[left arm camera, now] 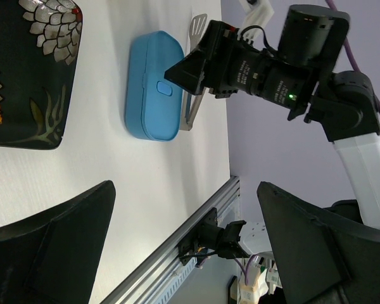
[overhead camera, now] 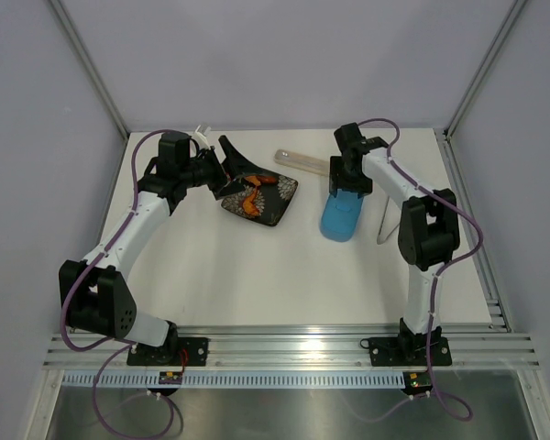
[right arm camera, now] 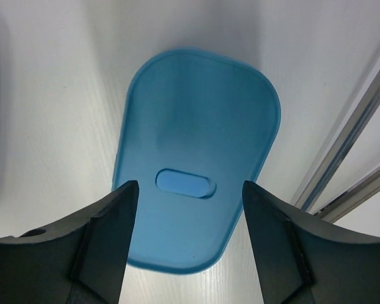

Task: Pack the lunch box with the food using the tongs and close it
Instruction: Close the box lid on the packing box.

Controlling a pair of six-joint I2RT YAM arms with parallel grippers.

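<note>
The light-blue lunch box (overhead camera: 339,218) lies lid-on right of the table's middle. My right gripper (overhead camera: 346,190) hovers open over its far end; in the right wrist view the lid (right arm camera: 199,145) fills the gap between both fingers (right arm camera: 107,234), with nothing gripped. The silver tongs (overhead camera: 385,220) lie just right of the box and also show behind it (left arm camera: 198,28). Orange and red food (overhead camera: 252,197) sits on the black patterned plate (overhead camera: 277,209). My left gripper (overhead camera: 227,170) is wide open at the plate's far left corner, holding nothing.
A long translucent case (overhead camera: 302,160) lies behind the plate and box. The aluminium rail (overhead camera: 293,344) runs along the near table edge, and another rail (overhead camera: 467,220) lines the right edge. Grey walls enclose the back and sides.
</note>
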